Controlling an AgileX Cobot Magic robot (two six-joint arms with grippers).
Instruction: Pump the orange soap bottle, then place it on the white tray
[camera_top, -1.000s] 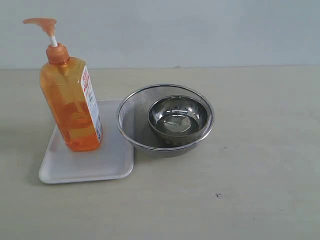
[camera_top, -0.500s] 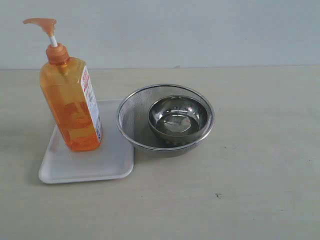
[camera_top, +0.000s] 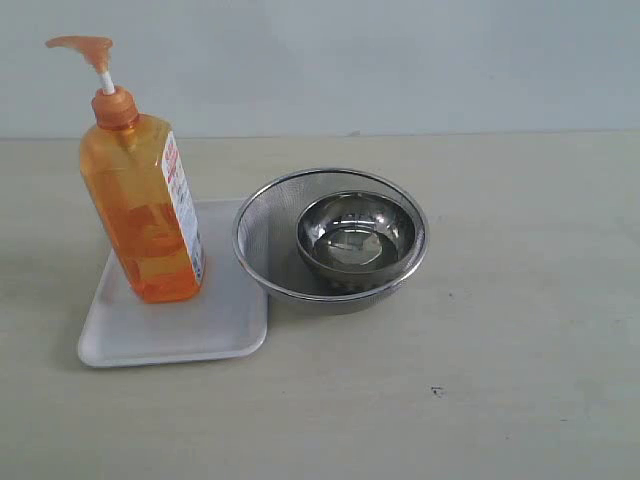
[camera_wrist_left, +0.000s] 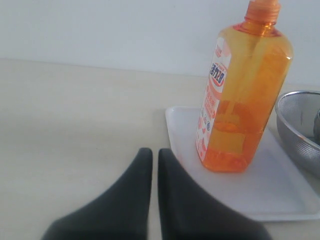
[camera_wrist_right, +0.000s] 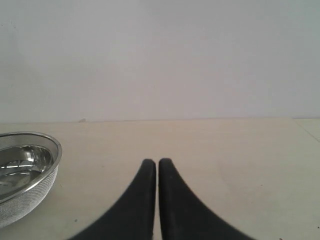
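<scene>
The orange soap bottle (camera_top: 143, 210) stands upright on the white tray (camera_top: 215, 320) at the left of the table, its pump head raised on a white stem. The left wrist view shows the bottle (camera_wrist_left: 245, 95) on the tray (camera_wrist_left: 280, 190), with my left gripper (camera_wrist_left: 155, 152) shut and empty, a short way off the tray's edge. My right gripper (camera_wrist_right: 157, 162) is shut and empty over bare table, away from the bottle. Neither gripper shows in the exterior view.
A round steel mesh strainer (camera_top: 262, 225) holding a steel bowl (camera_top: 355, 238) sits right beside the tray. The right wrist view catches the strainer's rim (camera_wrist_right: 30, 150). A pale wall stands behind the table.
</scene>
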